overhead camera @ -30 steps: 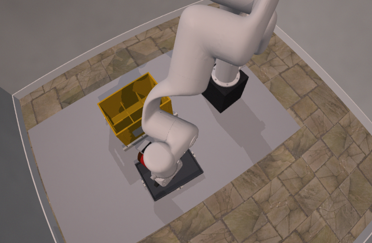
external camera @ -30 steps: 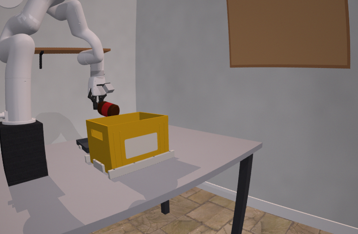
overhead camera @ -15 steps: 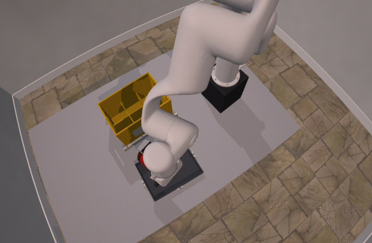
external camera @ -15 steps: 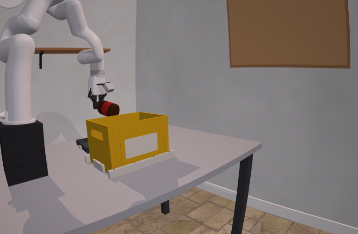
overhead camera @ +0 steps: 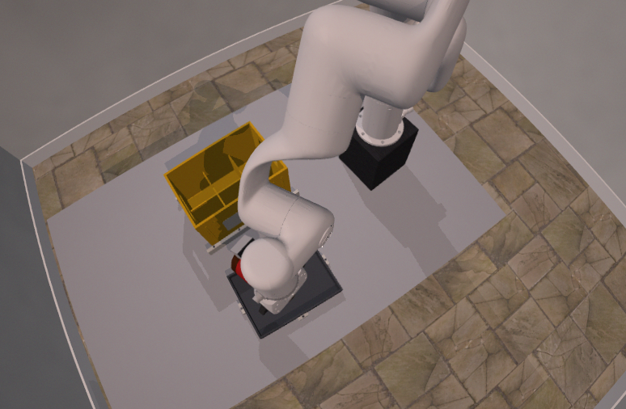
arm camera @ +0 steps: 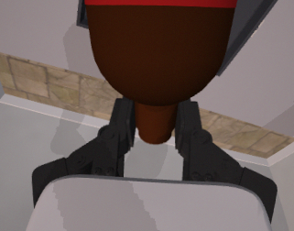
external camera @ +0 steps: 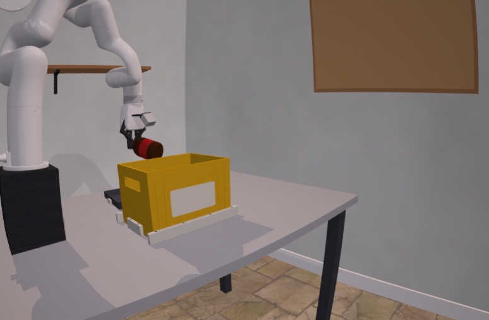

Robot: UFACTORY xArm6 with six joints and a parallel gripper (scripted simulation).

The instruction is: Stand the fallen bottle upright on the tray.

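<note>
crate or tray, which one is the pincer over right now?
The dark tray. The pincer, shut on the bottle by its neck, hangs above it in the top view; the yellow crate sits beside it, not beneath the wrist.

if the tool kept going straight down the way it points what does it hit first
Probably the dark tray right below it. The tool points down, shut on the neck of the bottle, which hangs sideways above the tray, beside the yellow crate; exact depth is unclear.

Grey table [external camera: 290, 203] w/ crate [external camera: 155, 195], tray [overhead camera: 323, 284], arm pedestal [external camera: 30, 210].
</note>
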